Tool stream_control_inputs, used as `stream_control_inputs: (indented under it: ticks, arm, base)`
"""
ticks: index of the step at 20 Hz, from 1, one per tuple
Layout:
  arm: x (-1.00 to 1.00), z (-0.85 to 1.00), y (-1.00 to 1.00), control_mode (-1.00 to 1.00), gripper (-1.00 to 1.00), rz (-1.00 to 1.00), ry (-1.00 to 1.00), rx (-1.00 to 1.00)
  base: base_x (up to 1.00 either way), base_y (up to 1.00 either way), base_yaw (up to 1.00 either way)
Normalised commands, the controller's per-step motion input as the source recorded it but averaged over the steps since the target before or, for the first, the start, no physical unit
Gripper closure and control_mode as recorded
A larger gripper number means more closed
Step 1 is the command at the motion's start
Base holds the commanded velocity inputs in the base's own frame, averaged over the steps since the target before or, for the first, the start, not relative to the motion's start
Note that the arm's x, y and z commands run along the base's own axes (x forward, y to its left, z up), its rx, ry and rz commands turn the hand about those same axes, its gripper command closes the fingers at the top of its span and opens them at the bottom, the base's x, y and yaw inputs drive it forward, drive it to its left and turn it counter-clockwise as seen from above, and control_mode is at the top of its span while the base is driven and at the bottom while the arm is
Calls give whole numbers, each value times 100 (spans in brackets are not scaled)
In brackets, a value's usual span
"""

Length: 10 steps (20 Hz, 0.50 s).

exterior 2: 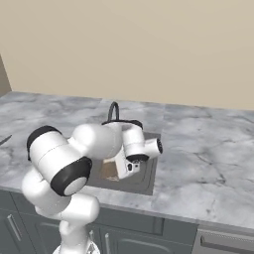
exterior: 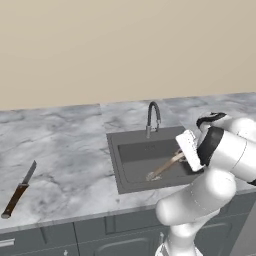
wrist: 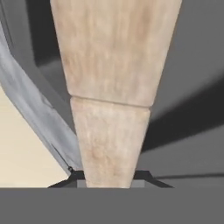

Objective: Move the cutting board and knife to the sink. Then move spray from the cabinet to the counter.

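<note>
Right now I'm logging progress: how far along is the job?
In hand: the cutting board is in the sink, tilted, its end between the gripper fingers. Left: the knife lies on the counter; the spray step isn't begun.

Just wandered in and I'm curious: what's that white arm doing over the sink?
The white arm's gripper reaches into the dark grey sink, with the light-brown wooden cutting board between its fingers, tilted, its far end down in the basin. A brown-handled knife lies on the grey-white marble counter, well to the left.
</note>
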Motion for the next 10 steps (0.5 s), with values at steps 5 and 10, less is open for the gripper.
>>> stream_control_inputs:
  ticks: [5,10]
  arm:
    - [-21,3,-1,-100,100,0,-21,16]
    - [8,0,5,-100,100,0,-3,1]
  base:
    - [0,0,0]
    - [0,0,0]
